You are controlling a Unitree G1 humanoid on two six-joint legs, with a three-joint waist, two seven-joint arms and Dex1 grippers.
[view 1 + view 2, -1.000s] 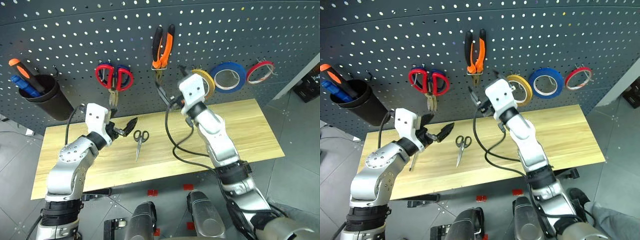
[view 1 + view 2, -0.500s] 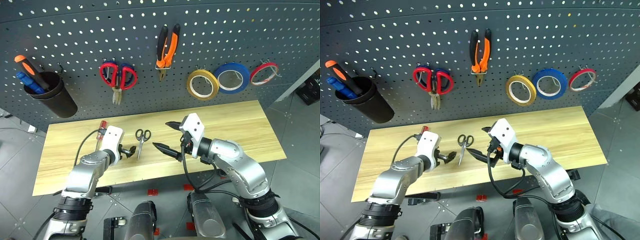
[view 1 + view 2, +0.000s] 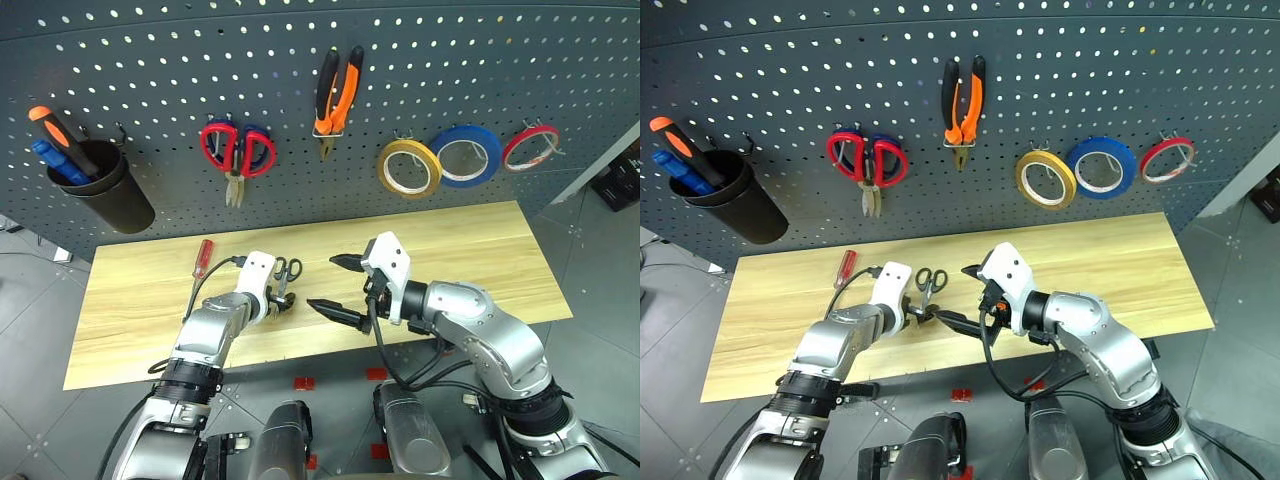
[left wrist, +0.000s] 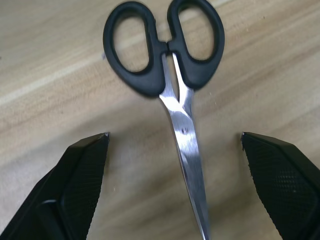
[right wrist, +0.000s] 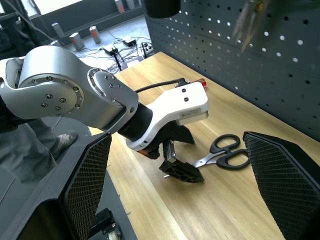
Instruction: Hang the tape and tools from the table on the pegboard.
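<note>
Dark grey pegboard (image 3: 150, 60) backs a long wood-grain table (image 3: 480, 250), with the yellowish-tan tape (image 3: 408, 167) already hanging on a hook above the table's far edge, beside a blue roll (image 3: 464, 155) and a thin red roll (image 3: 530, 147). Orange-and-black pliers (image 3: 334, 92) hang near the board's middle, red-handled scissors (image 3: 238, 152) to their left, and a black cup (image 3: 110, 195) of screwdrivers hangs above the table's left end.

On the table, the small black-handled scissors (image 4: 170, 75) lie near the middle, handles toward the far edge and closed blades pointing to the near edge. The left gripper (image 4: 175, 170) is lowered over them with its fingers spread wide, one on either side of the blades, gripping nothing; whether the tips touch the wood cannot be told. The red-handled screwdriver (image 3: 202, 262) lies to the left, toward the far edge. The right gripper (image 3: 338, 288) hovers above the near edge, just right of the scissors, jaws parted and empty.
</note>
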